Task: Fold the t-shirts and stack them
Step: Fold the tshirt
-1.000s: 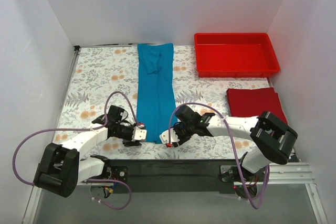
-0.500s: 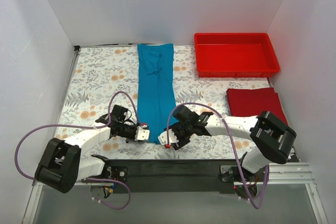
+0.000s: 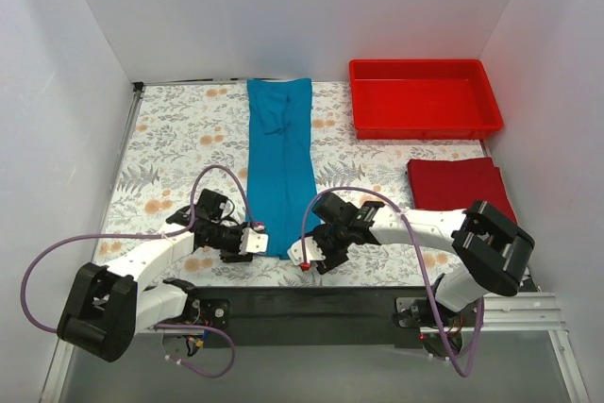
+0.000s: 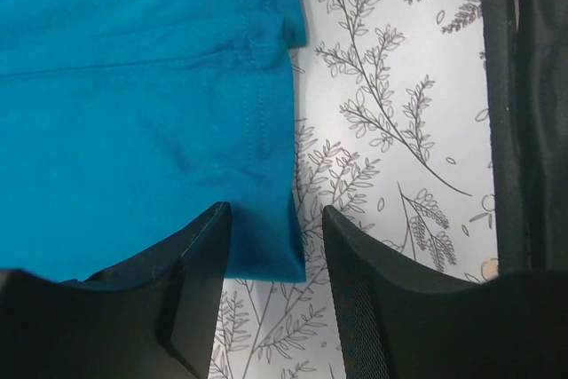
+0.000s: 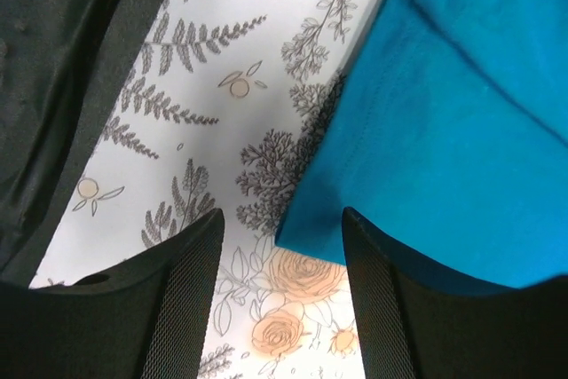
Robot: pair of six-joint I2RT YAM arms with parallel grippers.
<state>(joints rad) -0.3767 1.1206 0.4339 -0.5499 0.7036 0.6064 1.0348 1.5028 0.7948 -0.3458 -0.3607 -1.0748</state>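
Note:
A teal-blue t-shirt (image 3: 279,162) lies folded into a long narrow strip down the middle of the floral cloth. My left gripper (image 3: 257,241) is open at its near left corner; in the left wrist view the shirt's corner (image 4: 266,246) lies between the jaws. My right gripper (image 3: 300,254) is open at the near right corner; in the right wrist view that corner (image 5: 311,232) lies between the jaws, on the table. A folded red t-shirt (image 3: 458,186) lies at the right. No bluish third shirt shows.
A rigid red plastic tray (image 3: 423,97) stands at the back right. White walls close in the left, back and right sides. A black rail (image 3: 311,307) runs along the near table edge, just in front of both grippers.
The right gripper shifted slightly around the shirt's near right corner; the left is about where it was. The shirt has not moved.

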